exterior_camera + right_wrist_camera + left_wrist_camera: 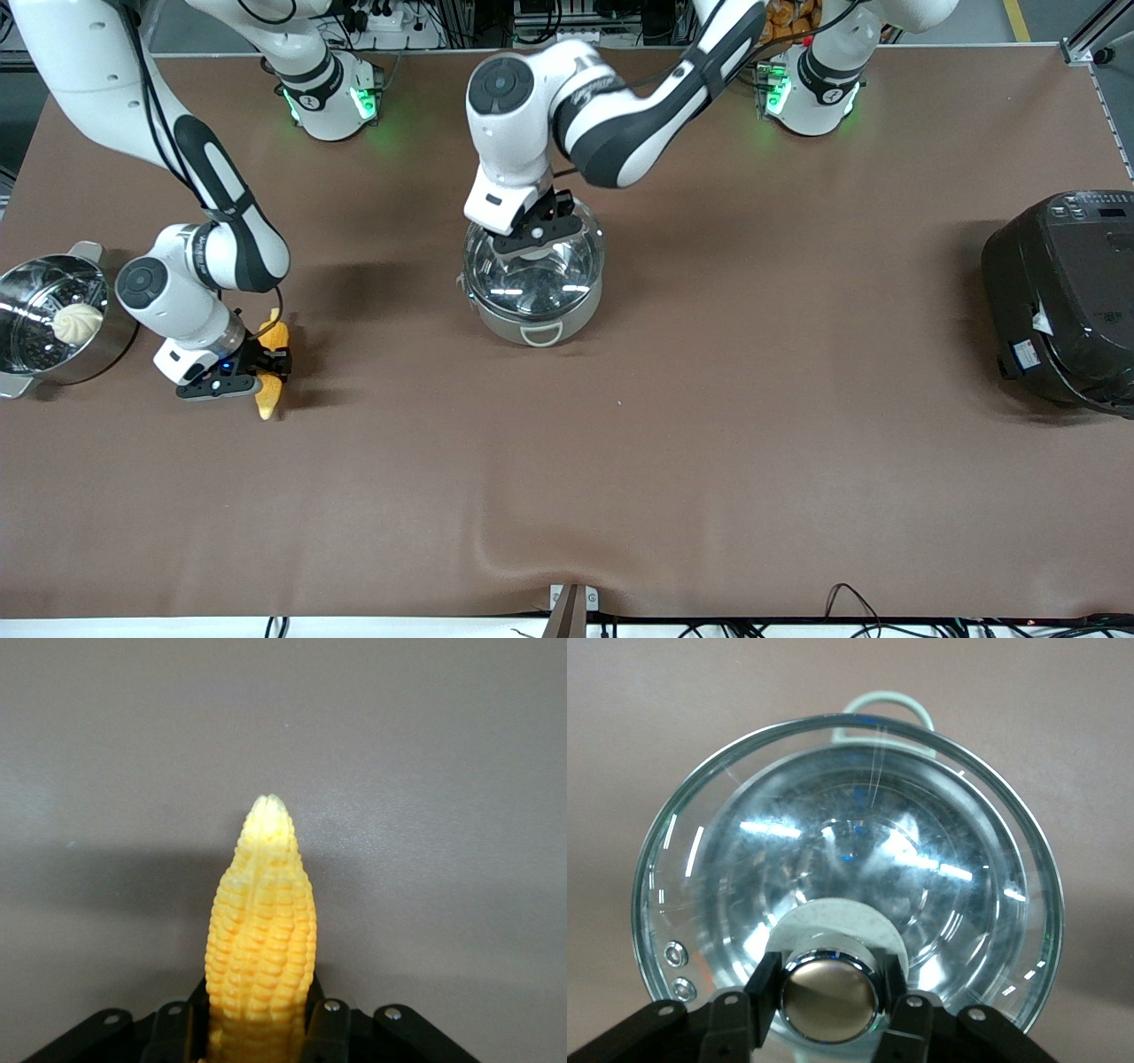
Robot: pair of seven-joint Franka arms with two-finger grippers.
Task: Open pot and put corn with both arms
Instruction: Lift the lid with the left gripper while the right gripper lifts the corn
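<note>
The steel pot [532, 326] stands mid-table with its glass lid [536, 270] over it. My left gripper [530, 239] is shut on the lid's coppery knob [829, 995], a finger [764, 990] on each side. I cannot tell whether the lid rests on the rim or is just off it. One loop handle [888, 707] shows past the lid in the left wrist view. My right gripper [264, 365] is closing on the yellow corn [269, 400], low over the table beside the steamer pot. In the right wrist view the corn [261, 930] sticks out between the fingers [330, 1028], pale tip foremost.
A steel steamer pot [18, 368] with a white bun [78, 323] stands at the right arm's end of the table. A large black cooker [1063, 301] stands at the left arm's end. A brown cloth [709, 443] covers the table.
</note>
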